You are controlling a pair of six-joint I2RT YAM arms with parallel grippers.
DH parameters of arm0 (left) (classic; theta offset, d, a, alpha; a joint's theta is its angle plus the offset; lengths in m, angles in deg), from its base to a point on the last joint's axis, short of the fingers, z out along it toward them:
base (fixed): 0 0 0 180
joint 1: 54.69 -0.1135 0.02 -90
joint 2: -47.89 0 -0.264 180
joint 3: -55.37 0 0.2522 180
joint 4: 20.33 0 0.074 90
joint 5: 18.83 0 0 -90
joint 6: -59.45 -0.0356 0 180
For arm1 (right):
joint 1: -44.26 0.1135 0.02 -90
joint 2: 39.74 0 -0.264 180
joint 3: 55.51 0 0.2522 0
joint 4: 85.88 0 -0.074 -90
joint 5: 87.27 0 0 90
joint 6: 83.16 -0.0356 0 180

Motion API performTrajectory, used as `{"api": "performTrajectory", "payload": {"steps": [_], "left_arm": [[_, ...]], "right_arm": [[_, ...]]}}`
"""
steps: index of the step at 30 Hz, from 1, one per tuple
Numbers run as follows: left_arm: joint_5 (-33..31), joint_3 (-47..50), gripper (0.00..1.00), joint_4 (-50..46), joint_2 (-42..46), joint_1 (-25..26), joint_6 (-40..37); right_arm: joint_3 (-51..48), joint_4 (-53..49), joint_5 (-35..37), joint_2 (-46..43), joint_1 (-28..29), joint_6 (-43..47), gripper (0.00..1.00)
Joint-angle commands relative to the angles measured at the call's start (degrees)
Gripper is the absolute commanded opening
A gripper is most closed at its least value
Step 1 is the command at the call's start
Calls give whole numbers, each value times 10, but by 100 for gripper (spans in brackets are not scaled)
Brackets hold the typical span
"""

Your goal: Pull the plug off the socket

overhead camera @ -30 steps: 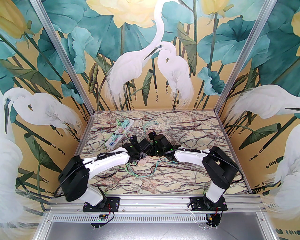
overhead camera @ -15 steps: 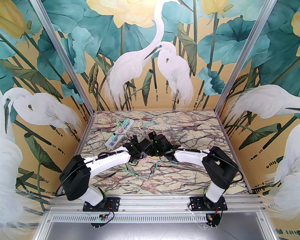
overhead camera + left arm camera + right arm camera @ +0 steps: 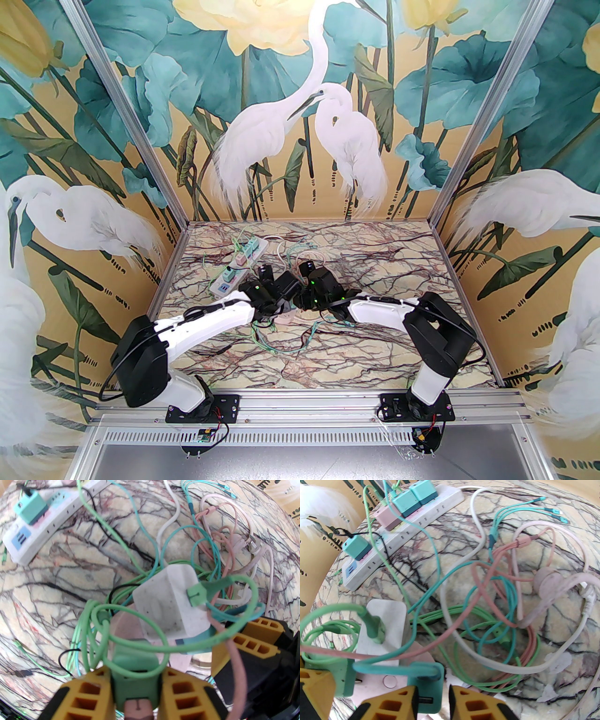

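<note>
A pale pink socket block (image 3: 284, 321) lies mid-table under both wrists, its top showing in the right wrist view (image 3: 390, 682). My left gripper (image 3: 136, 679) is shut on a green plug (image 3: 134, 667) standing in it. My right gripper (image 3: 433, 694) is open at a teal plug (image 3: 427, 686) beside it. Between them stands a white adapter cube (image 3: 171, 604) with a green USB lead (image 3: 196, 593) in its face. The yellow fingers (image 3: 257, 634) of my right gripper appear on the right of the left wrist view. From above, both grippers (image 3: 293, 307) meet over the block.
A white power strip (image 3: 236, 268) with teal and pink adapters lies at the back left. Loose green, teal, pink and white cables (image 3: 487, 625) are tangled around the socket block. A pink round piece (image 3: 550, 580) lies to the right among the cables.
My left arm has swung its elbow out to the left and its wrist has shifted slightly back. The right arm has stayed still. My left grip is unchanged.
</note>
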Motion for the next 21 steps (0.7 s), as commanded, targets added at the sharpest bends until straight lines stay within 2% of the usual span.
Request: {"api": "performTrajectory", "payload": {"steps": [1,7,14,21], "left_arm": [[37,-14,13,42,-25,15,-12],[71,8,13,72,-41,15,0],[121,42,13,164,-39,15,6],[112,11,13,131,-59,16,5]], "right_arm": [[-27,-108,1,47,8,1,30],[-32,-103,-2,35,9,5,30],[-78,-63,12,-36,-2,10,34],[-49,-88,-17,10,-5,6,33]]}}
